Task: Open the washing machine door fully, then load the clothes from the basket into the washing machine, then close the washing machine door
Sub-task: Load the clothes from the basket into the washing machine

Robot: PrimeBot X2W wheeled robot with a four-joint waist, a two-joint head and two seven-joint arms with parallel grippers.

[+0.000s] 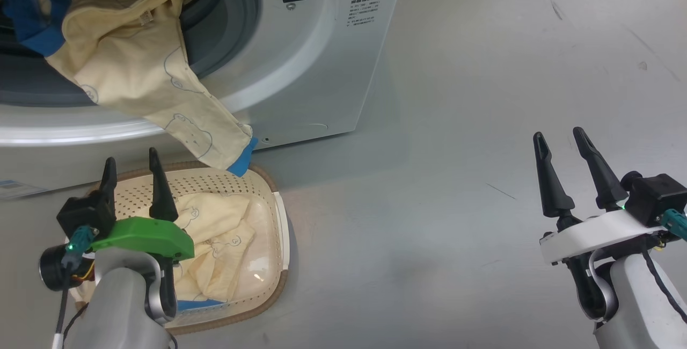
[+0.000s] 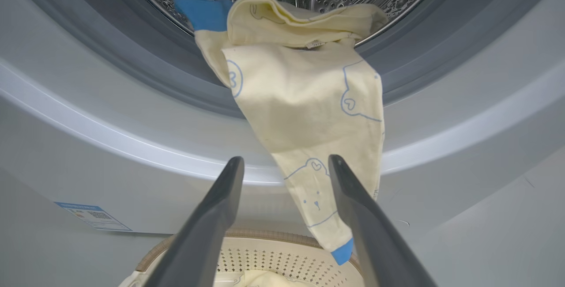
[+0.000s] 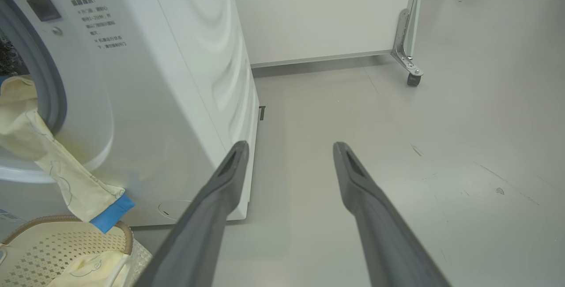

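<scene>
Nearest, the left tool (image 1: pixel 131 157) is held with its two long dark fingers spread wide and empty, above the cream perforated plastic basket (image 1: pixel 214 182) with a brown woven-look rim, in which a soft cream garment (image 1: pixel 214 225) with faint blue outlines is seen. The right tool (image 1: pixel 558 133), equally wide and empty, is held well apart over the grey floor (image 1: pixel 429 204), so the left arm is judged the nearer. Just beyond and above the left tool, a long cream blue-cuffed garment (image 1: pixel 145 64) is draped over the grey rubber seal (image 1: pixel 241 16) of the big white washing machine (image 1: pixel 322 70). Its long axis runs down towards the basket, half in, half out.
</scene>
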